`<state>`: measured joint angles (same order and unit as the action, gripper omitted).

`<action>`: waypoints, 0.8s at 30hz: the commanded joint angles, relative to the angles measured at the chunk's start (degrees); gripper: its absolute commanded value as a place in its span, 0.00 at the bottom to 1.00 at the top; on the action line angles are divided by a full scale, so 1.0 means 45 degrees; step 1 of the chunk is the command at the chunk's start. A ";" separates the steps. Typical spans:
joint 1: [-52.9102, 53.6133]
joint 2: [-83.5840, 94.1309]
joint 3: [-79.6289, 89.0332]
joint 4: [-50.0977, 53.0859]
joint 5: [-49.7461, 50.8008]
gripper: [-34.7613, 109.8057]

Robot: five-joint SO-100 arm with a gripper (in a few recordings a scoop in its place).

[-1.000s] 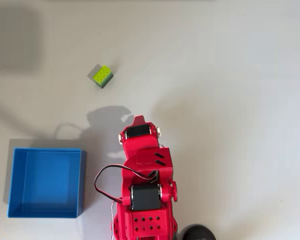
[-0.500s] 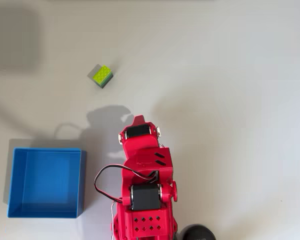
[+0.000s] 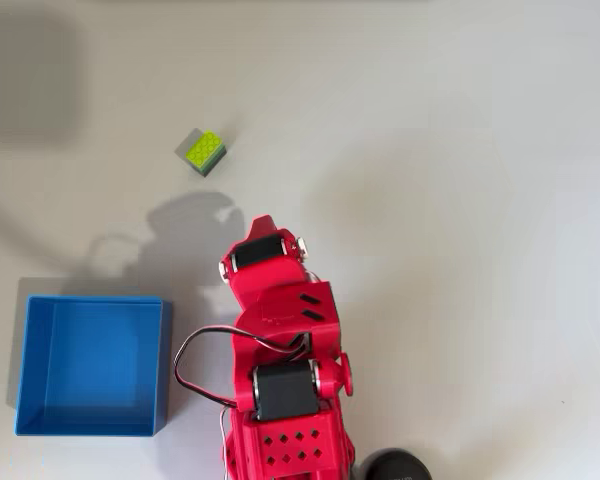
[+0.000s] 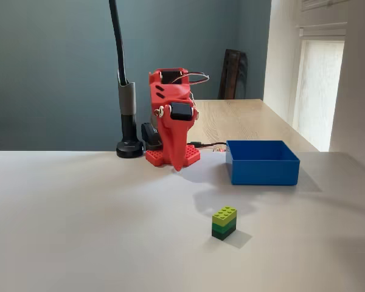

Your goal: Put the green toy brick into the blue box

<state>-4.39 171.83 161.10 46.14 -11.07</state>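
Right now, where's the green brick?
The green toy brick sits on the bare table, upper left in the overhead view, beyond the red arm and apart from the blue box at lower left; nothing touches it.

The green toy brick (image 4: 224,222) has a lime studded top over darker green, its lowest layer perhaps grey. The blue box (image 3: 92,364) is bright blue, the arm (image 3: 280,370) red, the table (image 3: 460,200) pale grey.

Bright red plastic arm (image 3: 280,340) with black servo blocks (a looping black cable beside them), diamond-perforated base
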 commanded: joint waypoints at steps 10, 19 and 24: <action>-0.0449 -0.8379 -0.8594 0.2109 -0.1836 0.24; -0.0820 -1.2695 -1.2578 0.4980 -0.3594 0.37; -0.0938 -1.4551 -1.4180 0.5820 -0.4414 0.45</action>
<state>-7.73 111.18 105.91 69.52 -27.69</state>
